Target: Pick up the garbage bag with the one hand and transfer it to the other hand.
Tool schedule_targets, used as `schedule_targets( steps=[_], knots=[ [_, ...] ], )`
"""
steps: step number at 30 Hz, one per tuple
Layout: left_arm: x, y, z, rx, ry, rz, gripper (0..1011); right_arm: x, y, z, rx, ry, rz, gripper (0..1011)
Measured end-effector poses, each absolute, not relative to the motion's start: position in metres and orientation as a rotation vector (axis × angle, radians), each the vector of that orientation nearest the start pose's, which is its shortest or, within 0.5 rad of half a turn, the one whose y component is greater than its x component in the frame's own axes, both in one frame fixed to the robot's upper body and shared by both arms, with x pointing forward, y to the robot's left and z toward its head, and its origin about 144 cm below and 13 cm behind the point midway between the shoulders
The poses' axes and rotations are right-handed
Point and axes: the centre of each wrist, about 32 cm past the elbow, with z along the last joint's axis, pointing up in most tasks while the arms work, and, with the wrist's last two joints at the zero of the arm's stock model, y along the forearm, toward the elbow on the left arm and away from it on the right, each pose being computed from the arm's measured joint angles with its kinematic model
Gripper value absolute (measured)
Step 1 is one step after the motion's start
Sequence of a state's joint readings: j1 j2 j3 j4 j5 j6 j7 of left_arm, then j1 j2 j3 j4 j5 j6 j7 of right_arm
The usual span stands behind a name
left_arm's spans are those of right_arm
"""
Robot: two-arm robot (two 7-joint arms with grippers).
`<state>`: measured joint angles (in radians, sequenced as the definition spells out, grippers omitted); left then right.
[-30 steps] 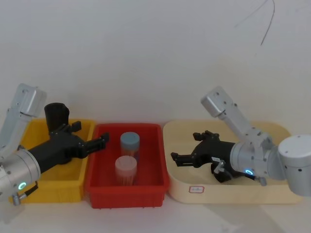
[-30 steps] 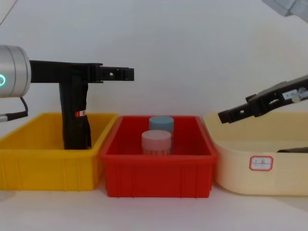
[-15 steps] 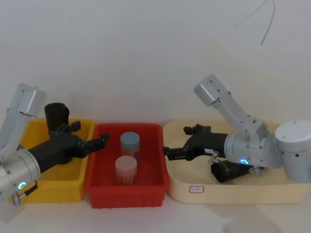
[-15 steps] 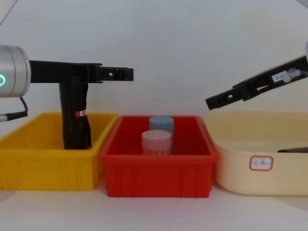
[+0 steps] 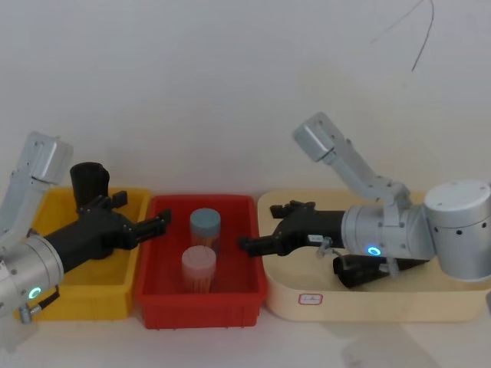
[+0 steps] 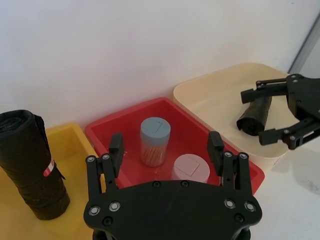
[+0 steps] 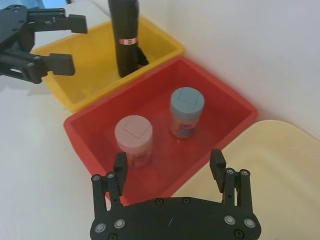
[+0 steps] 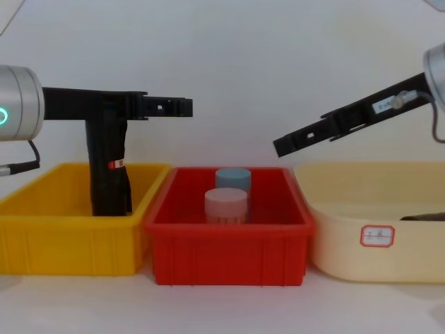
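Black fingers (image 7: 120, 172) of the right gripper (image 5: 258, 228) stand spread and hold nothing. A second ago they hung low over the cream tray (image 5: 414, 307) at the lower right of the head view, and they have since swung leftward and upward, so their tips now reach across the tray's left rim to the right edge of the red bin (image 5: 201, 307). The garbage bag (image 5: 359, 272) was left behind: it lies on its side in the cream tray, beneath the right arm's wrist, untouched. The left gripper (image 5: 157, 224), likewise parted and empty, has kept its place at the left, pointing over the yellow bin (image 5: 84, 295) toward the red one, with the labelled black roll (image 8: 108, 174) standing upright in the yellow bin behind it. Judging by this, no pickup has happened, and the right gripper is heading for the middle with nothing to hand over, so the task stands at its start. Inside the red bin stand a blue-lidded jar (image 5: 205, 226) and a pink-lidded jar (image 5: 199, 267). All three containers sit side by side on a white tabletop (image 5: 307, 345) before a plain white wall (image 5: 230, 92).
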<state>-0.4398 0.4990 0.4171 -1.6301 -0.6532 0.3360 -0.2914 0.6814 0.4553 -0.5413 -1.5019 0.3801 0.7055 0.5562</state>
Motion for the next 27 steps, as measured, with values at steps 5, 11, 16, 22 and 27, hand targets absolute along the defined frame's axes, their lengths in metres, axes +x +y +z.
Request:
schedule_targets(
  steps=[5, 11, 16, 22, 27],
  knots=[
    [0.535, 0.244, 1.286, 0.040, 0.067, 0.864, 1001, 0.580, -0.212, 1.327, -0.484, 0.097, -0.673, 1001],
    [0.535, 0.244, 1.286, 0.040, 0.067, 0.863, 1001, 0.584, -0.201, 1.320, -0.498, 0.089, -0.653, 1002],
    [0.535, 0.244, 1.286, 0.040, 0.067, 0.863, 1001, 0.587, -0.192, 1.316, -0.512, 0.067, -0.647, 1001],
    [0.535, 0.244, 1.286, 0.040, 0.067, 0.863, 1001, 0.591, -0.182, 1.312, -0.526, 0.045, -0.637, 1002],
    [0.535, 0.244, 1.286, 0.040, 0.067, 0.863, 1001, 0.595, -0.171, 1.308, -0.535, 0.026, -0.626, 1001]
  ],
)
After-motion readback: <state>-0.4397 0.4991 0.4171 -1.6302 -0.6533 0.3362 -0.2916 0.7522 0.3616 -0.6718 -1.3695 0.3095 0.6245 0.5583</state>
